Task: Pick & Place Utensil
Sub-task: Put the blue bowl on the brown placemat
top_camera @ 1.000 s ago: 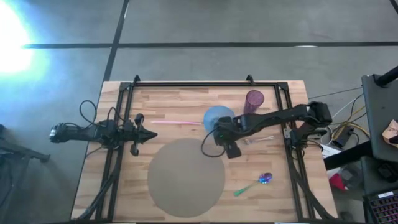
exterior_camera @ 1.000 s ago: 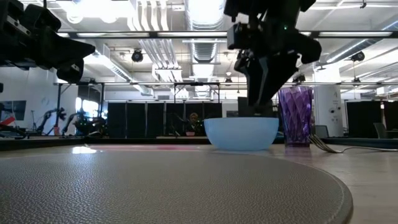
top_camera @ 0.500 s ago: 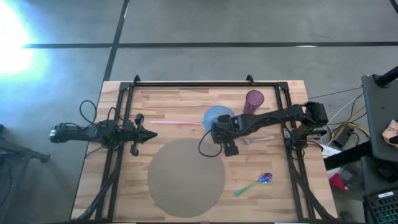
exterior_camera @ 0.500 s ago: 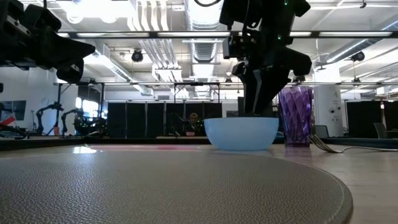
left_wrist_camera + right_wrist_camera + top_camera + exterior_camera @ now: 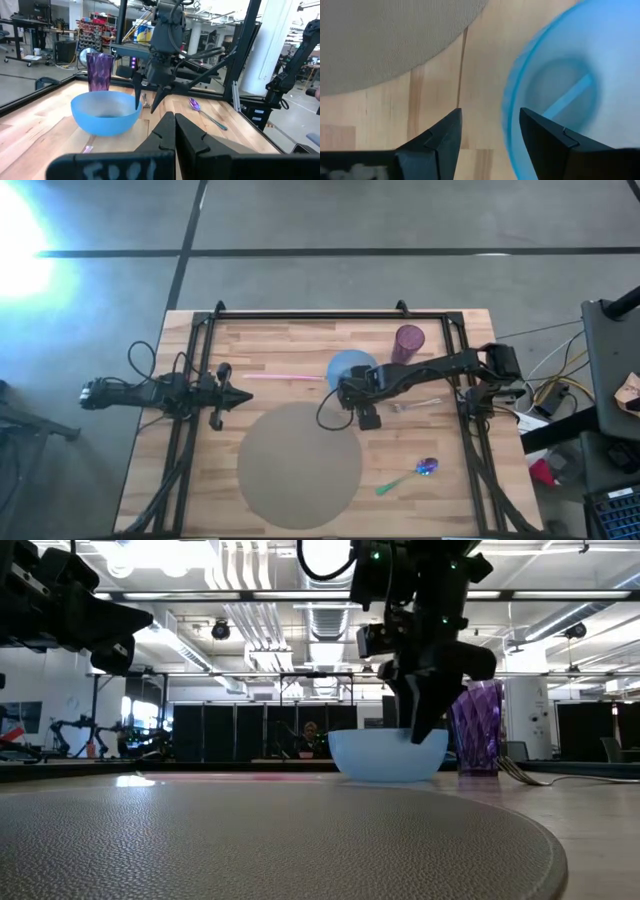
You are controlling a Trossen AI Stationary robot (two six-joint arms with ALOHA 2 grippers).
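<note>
While your right hand (image 5: 348,392) hangs with fingers half open and empty at the bowl's (image 5: 348,367) near rim, you are lined up on the bowl, not a utensil. The fork (image 5: 415,405) lies just beside that arm, and the spoon (image 5: 412,474) sits well apart near the counter's (image 5: 290,345) right front, off the mat (image 5: 298,465). The cup (image 5: 408,342) crowds the bowl's far side, so approach low. Your left hand (image 5: 236,397) waits shut at the left edge.

Right gripper (image 5: 347,393) lower — shifted over near rim of blue bowl (image 5: 345,366).
</note>
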